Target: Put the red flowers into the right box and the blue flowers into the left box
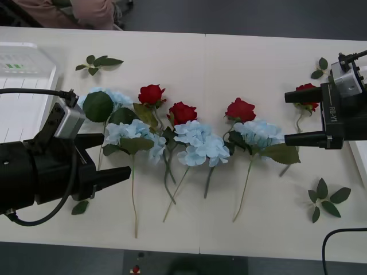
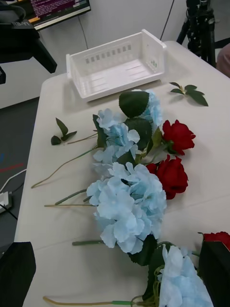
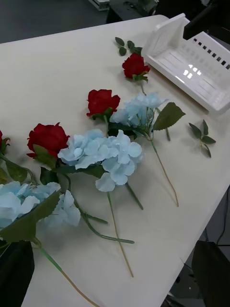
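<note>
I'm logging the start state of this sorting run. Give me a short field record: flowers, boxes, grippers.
red flowers: four, all on the table, none boxed
blue flowers: four, lying in a row in front of the reds, none boxed
left box: at the table's left edge, no flowers in it
right box: beyond the rightmost rose, no flowers in it
left gripper: open, near the leftmost blue flowers, holding nothing
right gripper: open, by the rightmost rose, holding nothing

Deep-red flowers [image 1: 182, 112], pale-blue flowers [image 1: 200, 143], white slatted box [image 2: 117, 67].
</note>
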You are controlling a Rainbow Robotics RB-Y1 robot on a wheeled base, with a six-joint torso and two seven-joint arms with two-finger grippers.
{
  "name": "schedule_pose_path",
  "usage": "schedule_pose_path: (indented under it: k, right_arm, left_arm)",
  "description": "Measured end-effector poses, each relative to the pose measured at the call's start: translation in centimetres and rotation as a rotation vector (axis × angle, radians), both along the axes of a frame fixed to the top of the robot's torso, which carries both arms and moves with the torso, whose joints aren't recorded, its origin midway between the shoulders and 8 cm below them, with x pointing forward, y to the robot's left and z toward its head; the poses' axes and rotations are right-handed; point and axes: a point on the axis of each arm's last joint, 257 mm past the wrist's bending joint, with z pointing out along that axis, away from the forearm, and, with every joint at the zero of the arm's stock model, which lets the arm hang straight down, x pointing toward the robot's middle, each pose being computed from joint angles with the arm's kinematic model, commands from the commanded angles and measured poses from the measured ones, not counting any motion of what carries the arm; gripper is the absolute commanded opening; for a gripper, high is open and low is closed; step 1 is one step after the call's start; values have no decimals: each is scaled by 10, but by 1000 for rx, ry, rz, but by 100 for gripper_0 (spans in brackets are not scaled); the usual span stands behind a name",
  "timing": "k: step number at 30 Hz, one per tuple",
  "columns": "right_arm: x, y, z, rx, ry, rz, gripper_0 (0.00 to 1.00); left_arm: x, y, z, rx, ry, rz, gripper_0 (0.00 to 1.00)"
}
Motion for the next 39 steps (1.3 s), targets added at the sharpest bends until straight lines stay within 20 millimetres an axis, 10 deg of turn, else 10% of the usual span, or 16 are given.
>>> schedule_pose_path:
  k: [39]
  right_arm:
    - [0,0,0,0,0,0,100]
  left_arm:
    - [0,0,0,0,0,0,100]
